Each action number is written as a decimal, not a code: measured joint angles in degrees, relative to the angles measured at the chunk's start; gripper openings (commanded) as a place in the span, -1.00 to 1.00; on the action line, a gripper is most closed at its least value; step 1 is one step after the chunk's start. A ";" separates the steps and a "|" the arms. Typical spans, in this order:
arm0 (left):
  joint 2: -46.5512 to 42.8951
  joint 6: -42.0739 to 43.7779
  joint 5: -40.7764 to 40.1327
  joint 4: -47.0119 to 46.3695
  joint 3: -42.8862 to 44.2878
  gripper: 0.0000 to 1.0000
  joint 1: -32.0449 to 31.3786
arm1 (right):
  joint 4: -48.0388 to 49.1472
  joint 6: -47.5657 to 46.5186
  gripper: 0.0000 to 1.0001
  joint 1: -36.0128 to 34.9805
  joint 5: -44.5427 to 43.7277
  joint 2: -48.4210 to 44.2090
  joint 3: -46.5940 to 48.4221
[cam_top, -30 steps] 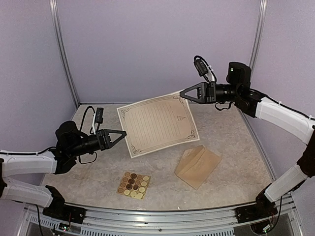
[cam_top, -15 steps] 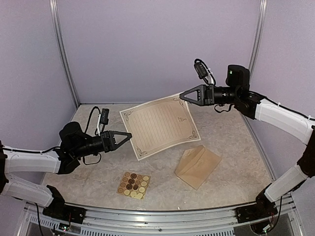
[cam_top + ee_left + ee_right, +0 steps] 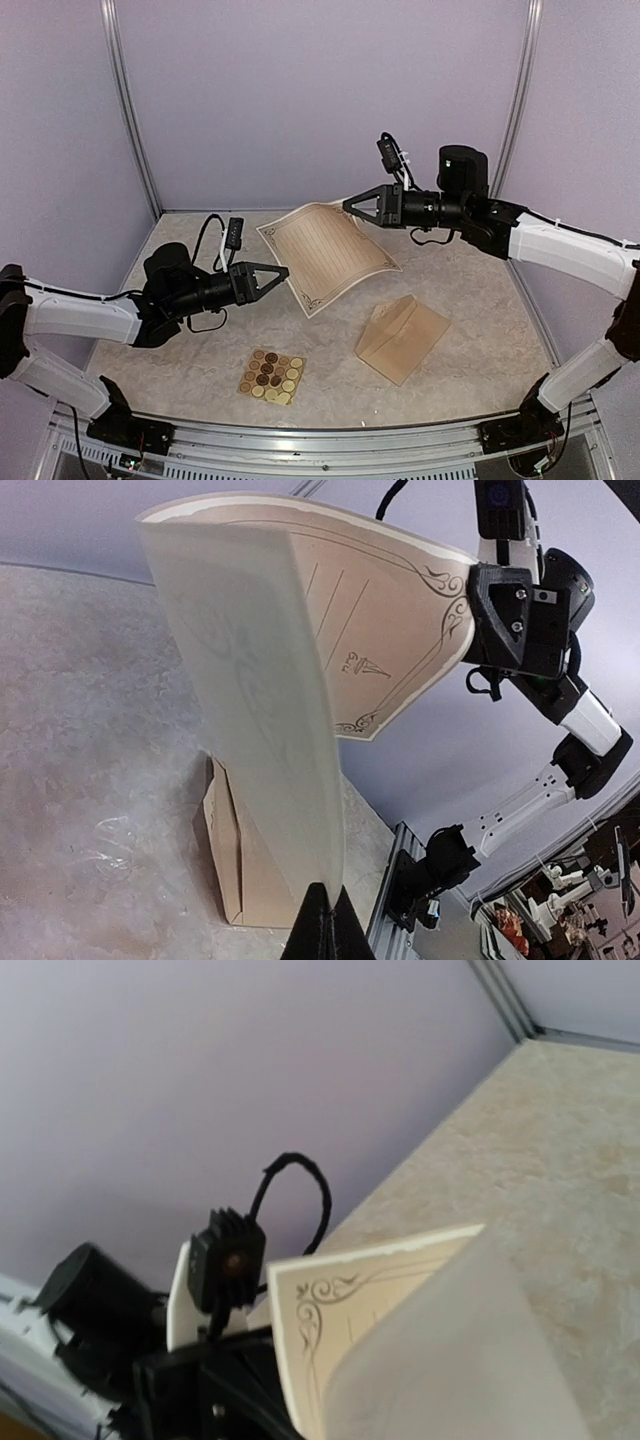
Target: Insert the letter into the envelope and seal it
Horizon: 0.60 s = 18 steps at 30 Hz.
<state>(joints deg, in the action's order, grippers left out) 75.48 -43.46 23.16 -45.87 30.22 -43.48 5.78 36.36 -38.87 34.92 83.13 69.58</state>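
Note:
The letter [image 3: 325,250], cream with an ornate dark border, hangs in the air above the table, bowed into a curve between both grippers. My left gripper [image 3: 287,271] is shut on its near left edge. In the left wrist view the shut fingertips [image 3: 322,905] pinch the sheet's white back [image 3: 260,710]. My right gripper [image 3: 347,203] is shut on the far corner and also shows in the left wrist view [image 3: 500,610]. In the right wrist view the letter [image 3: 430,1360] hides my own fingers. The tan envelope [image 3: 402,338] lies on the table at the right, below the letter [image 3: 235,850].
A small tan sheet of round stickers [image 3: 272,376] lies near the front of the table, left of the envelope. Purple walls with metal posts [image 3: 130,110] enclose the table. The left arm's wrist camera [image 3: 225,1260] shows behind the letter.
Both grippers have moved toward each other, the left one rightward and the right one leftward. The letter has gone from nearly flat to bowed between them.

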 measured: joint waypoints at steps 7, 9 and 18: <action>5.75 -2.64 -3.87 0.63 0.02 -1.00 -1.27 | 0.11 3.37 -1.00 -4.96 -9.73 5.77 -1.07; 7.19 -3.50 -4.59 1.14 0.02 -1.00 -1.36 | 0.15 4.35 -1.00 -6.16 -11.65 8.46 -1.40; 12.46 -6.45 -5.90 2.82 0.00 -1.00 -1.36 | 4.61 10.25 -1.00 -9.68 -15.23 19.54 -2.89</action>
<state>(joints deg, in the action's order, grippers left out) 87.94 -49.91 17.26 -43.05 30.22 -44.84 10.39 46.61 -48.56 19.68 102.67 66.70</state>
